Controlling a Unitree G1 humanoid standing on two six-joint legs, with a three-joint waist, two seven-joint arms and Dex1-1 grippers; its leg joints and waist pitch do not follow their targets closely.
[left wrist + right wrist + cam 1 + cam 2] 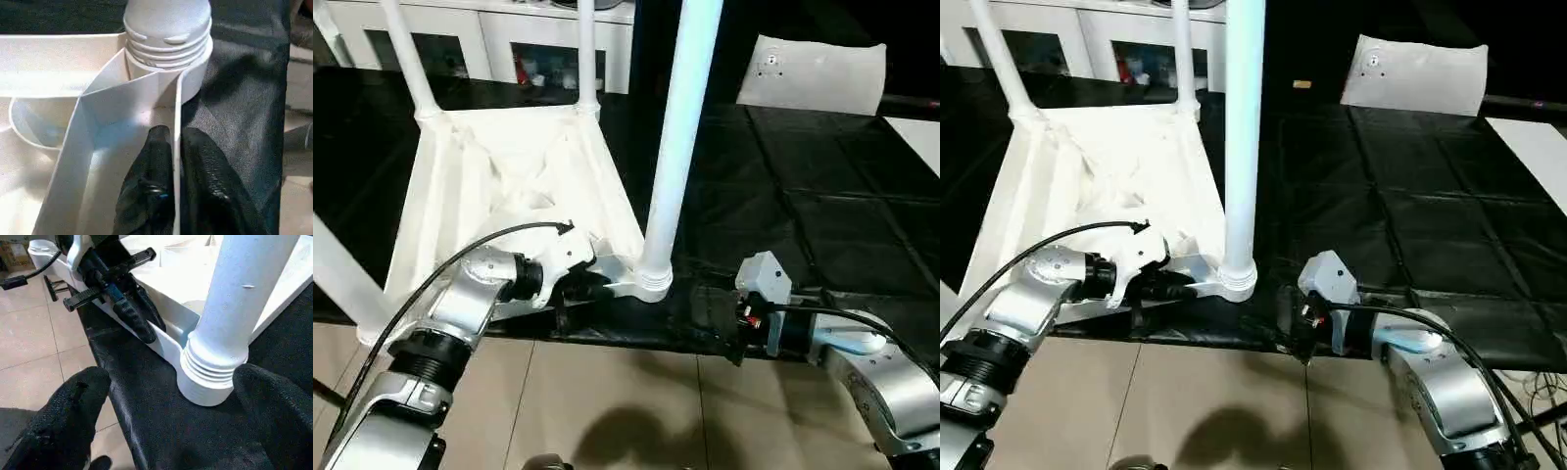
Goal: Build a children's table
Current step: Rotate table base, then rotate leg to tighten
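Observation:
The children's table lies upside down on a black mat. Its ribbed top (499, 186) faces up, and legs stand in its corner sockets. The near leg (680, 137) rises from the near right socket (654, 279). Two more legs (411, 59) stand at the far corners, and a fourth (337, 269) slants off at the left edge. My left gripper (592, 284) is shut on the top's side wall just beside that near socket, one finger (146, 186) inside the wall and one outside. To the right of the near leg's base, my right gripper (1291, 318) is open, its fingers (73, 411) spread wide and touching nothing.
The black mat (803, 196) ends at a front edge just before my arms, with tiled floor (607, 392) below it. A white cabinet with dark openings (489, 39) stands behind the table. A white panel like a chair's back stands at the back right.

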